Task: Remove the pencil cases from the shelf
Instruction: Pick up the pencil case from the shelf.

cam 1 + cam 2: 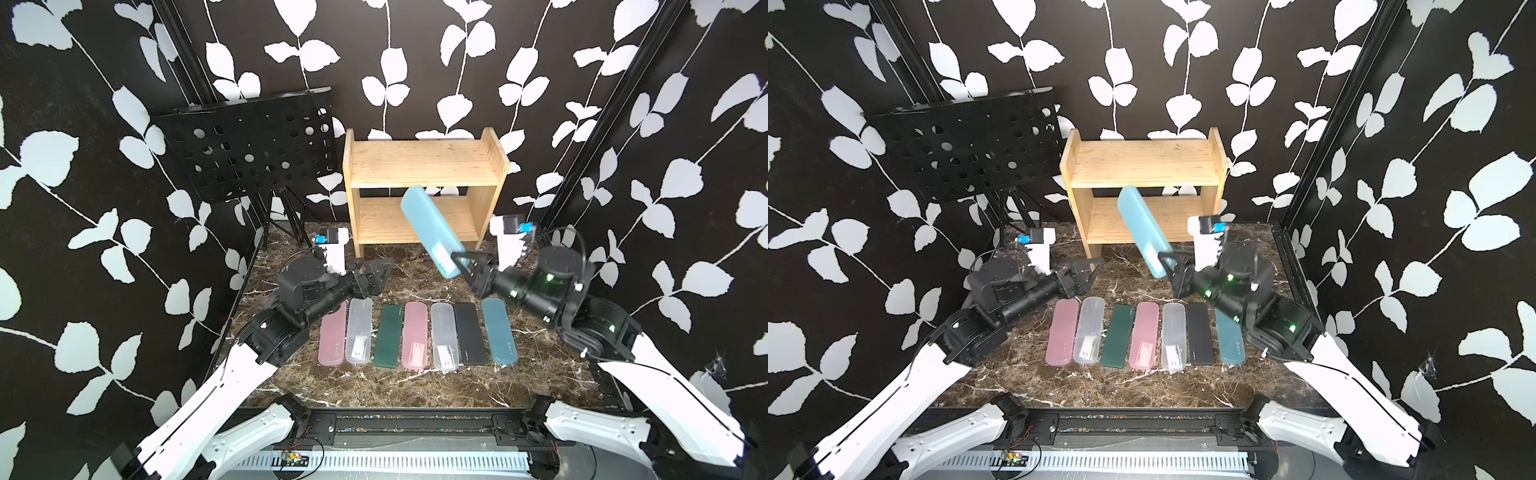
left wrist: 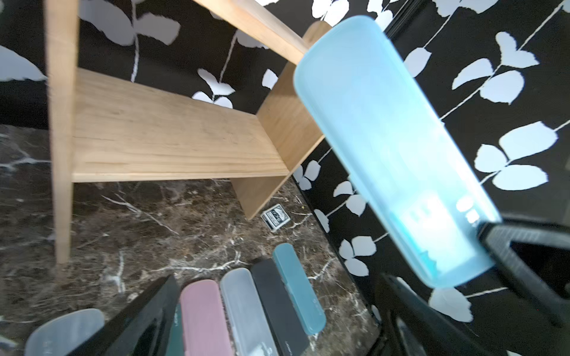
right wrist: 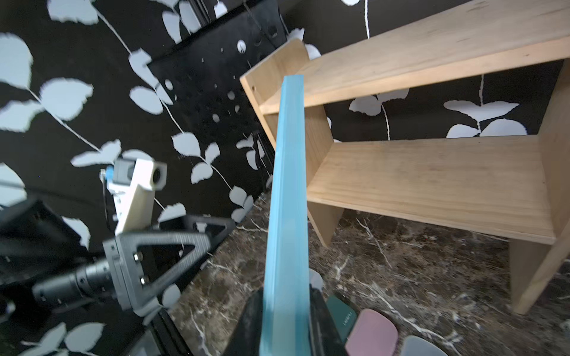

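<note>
Right hand (image 1: pixel 456 261) grips the light blue pencil case (image 1: pixel 426 224) off the shelf (image 1: pixel 419 164); next, probably pass it to the left hand.

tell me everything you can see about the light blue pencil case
The light blue pencil case is a long, flat, rounded-corner box of frosted, translucent-looking plastic, with a pale label near its lower end. The right gripper is shut on that end, holding it tilted in the air in front of the shelf, seemingly touching nothing else.

Black leaf-patterned walls (image 1: pixel 62 216), dark marble tabletop (image 1: pixel 374 395)
</note>
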